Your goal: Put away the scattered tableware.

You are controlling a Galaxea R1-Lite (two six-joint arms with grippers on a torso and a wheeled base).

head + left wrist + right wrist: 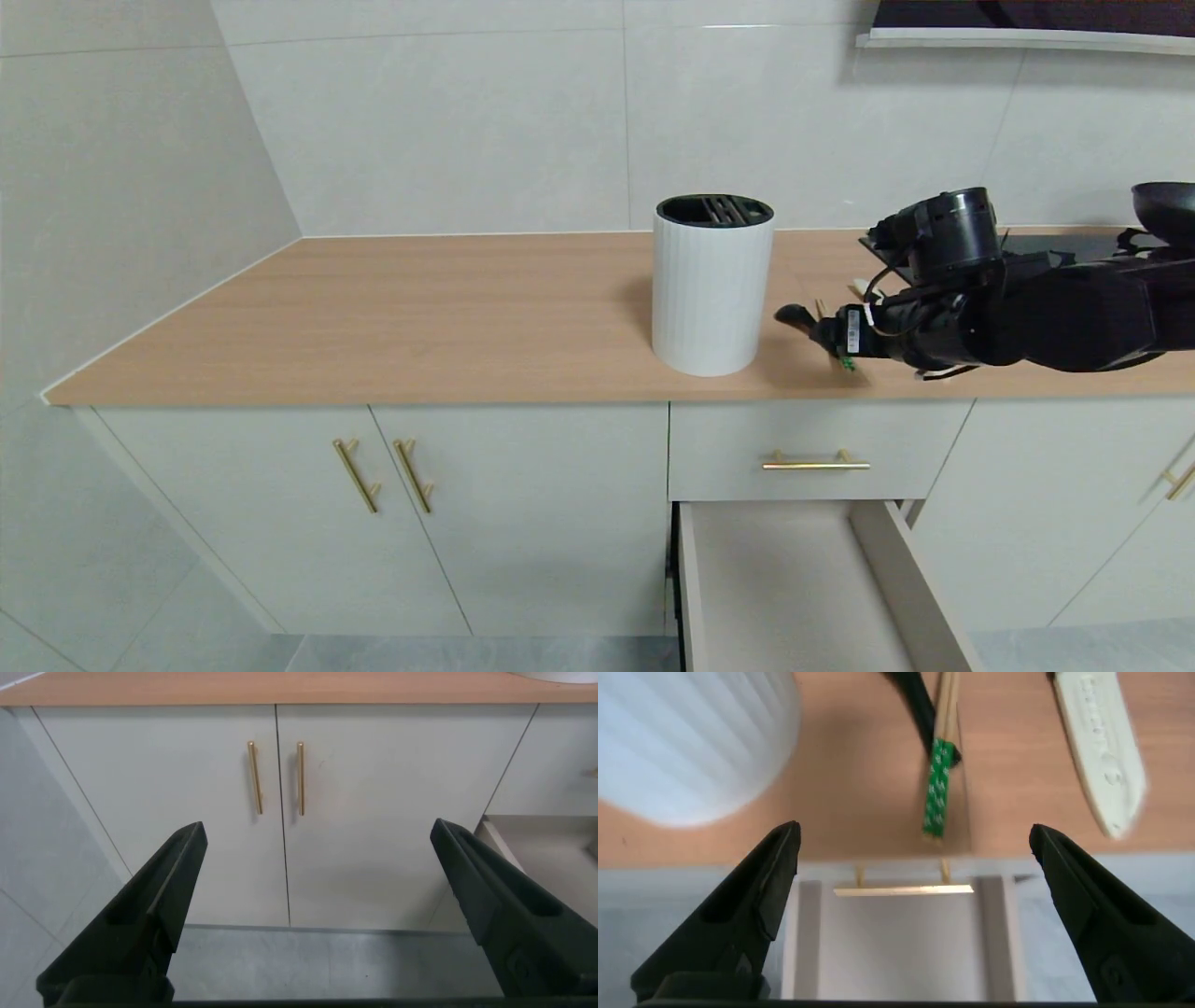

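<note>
While the right gripper (913,840) is hovering wide open beside the white holder (712,280), its wrist view is revealing green-tipped chopsticks (938,775) and a white utensil (1102,747) lying on the counter (420,317); the left gripper (318,829) is gaping before cabinet doors (280,859).

My black left gripper (318,831) hangs, jaws spread wide, before white double cabinet doors (392,812) bearing two slim upright brass handles (254,777).
</note>
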